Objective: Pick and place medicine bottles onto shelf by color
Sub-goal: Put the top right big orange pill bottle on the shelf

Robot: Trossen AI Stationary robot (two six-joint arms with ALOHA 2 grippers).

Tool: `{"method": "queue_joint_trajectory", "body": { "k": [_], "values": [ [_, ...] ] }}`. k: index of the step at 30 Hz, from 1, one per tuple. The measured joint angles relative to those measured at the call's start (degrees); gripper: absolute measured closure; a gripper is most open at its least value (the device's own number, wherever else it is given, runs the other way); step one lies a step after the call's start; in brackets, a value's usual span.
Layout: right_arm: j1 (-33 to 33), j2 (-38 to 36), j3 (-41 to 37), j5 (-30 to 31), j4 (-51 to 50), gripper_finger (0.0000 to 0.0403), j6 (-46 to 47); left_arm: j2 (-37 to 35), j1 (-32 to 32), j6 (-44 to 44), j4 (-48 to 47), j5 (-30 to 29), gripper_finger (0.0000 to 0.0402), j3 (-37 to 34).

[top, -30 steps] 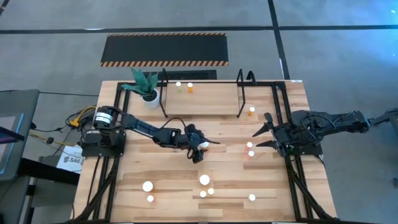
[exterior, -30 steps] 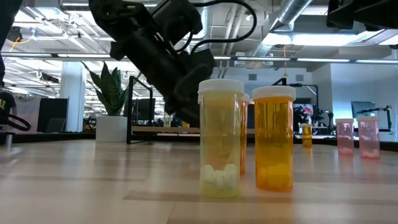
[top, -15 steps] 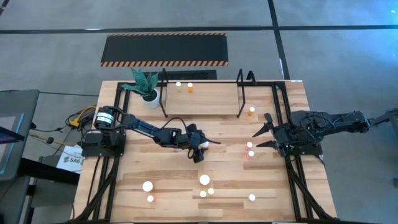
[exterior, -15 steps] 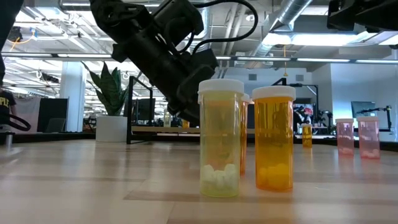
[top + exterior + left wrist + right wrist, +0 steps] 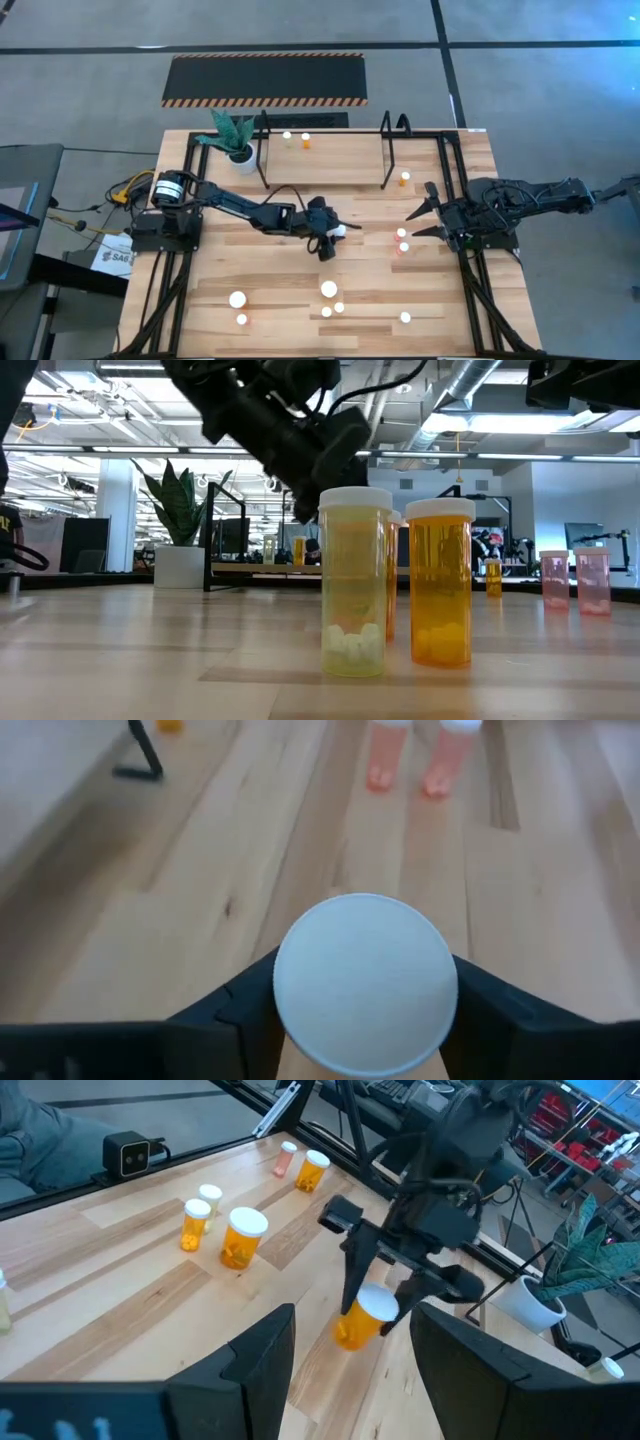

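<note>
Only one bit of print shows. A white sheet (image 5: 113, 259) beside the table's left edge reads "SAG".

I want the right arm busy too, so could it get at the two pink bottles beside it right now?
Probably yes. The right hand stands open, and the pink bottles stand close by it on bare table. The left hand is off to the side, shut on an orange bottle.

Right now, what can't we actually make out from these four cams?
- Held bottle: in the left wrist view its cap hides the body colour; only the right wrist view shows it orange.
- Left gripper: in the low view the yellow bottle covers its fingers.
- Bottles on the shelf: too small in the high view to read colours surely.
- Right gripper: cut off above the low view.
</note>
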Motion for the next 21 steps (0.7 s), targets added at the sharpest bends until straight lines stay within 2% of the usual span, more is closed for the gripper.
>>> {"method": "queue_joint_trajectory", "body": {
  "k": [6, 13, 21],
  "values": [
    [-0.02, 0.00, 0.00, 0.00, 0.00, 0.0180, 0.00, 0.00, 4.88, 2.44, -6.36, 0.00, 0.0205, 5.74],
    [-0.01, 0.00, 0.00, 0.00, 0.01, 0.0180, 0.00, 0.00, 12.14, 5.24, -14.23, 2.92, 0.0219, 12.85],
    [0.00, 0.00, 0.00, 0.00, 0.02, 0.0180, 0.00, 0.32, 19.76, 2.41, -14.63, 2.65, 0.0220, 13.91]
  ]
}}
